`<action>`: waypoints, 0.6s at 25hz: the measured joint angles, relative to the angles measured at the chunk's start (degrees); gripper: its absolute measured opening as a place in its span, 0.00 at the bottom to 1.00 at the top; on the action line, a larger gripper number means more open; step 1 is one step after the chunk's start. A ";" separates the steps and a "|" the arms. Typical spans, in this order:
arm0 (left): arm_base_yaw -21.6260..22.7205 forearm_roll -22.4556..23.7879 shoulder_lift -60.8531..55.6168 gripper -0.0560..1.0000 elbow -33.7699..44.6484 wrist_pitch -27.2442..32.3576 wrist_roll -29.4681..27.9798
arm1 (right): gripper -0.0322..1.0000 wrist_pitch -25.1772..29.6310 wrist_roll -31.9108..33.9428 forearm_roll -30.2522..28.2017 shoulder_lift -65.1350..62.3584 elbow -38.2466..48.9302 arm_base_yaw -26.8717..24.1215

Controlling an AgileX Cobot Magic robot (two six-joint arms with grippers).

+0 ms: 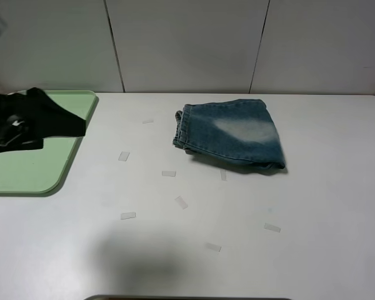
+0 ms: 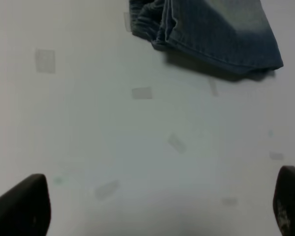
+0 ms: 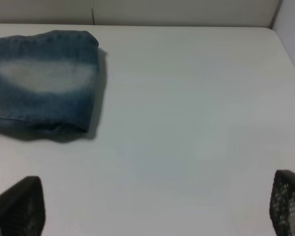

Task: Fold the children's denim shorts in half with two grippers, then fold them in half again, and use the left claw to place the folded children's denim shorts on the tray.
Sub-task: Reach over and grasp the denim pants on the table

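Children's denim shorts (image 1: 230, 134) — one item, faded blue, laid folded on the white table (image 1: 325, 206), right of centre and toward the back wall in the high view; the gathered waistband is turned toward the tray.
Tray (image 1: 25, 175) — pale green, set at the table's left edge, well apart from the shorts, partly hidden in the high view by the black left arm (image 1: 44, 119).
Left gripper (image 2: 155, 209) — fingers spread wide, nothing held.
Right gripper (image 3: 152, 206) — fingers likewise spread wide, nothing held.
Clear tape strips (image 1: 181, 202) — scattered on the table between tray and shorts.
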 joint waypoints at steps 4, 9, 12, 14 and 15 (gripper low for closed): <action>0.00 -2.82 9.87 0.90 -5.48 -0.74 2.62 | 0.70 0.00 0.00 0.00 0.00 0.00 0.00; 0.00 -4.32 19.52 0.90 -13.28 -0.93 3.05 | 0.70 0.00 0.00 0.00 0.00 0.00 0.00; 0.00 -4.78 24.90 0.89 -17.78 -1.00 2.99 | 0.70 0.00 0.00 0.00 0.00 0.00 0.00; 0.00 -5.58 28.97 0.89 -20.46 -1.12 2.95 | 0.70 0.00 0.00 0.00 0.00 0.00 0.00; 0.00 -6.09 30.70 0.89 -21.82 -1.17 2.95 | 0.70 0.00 0.00 0.00 0.00 0.00 0.00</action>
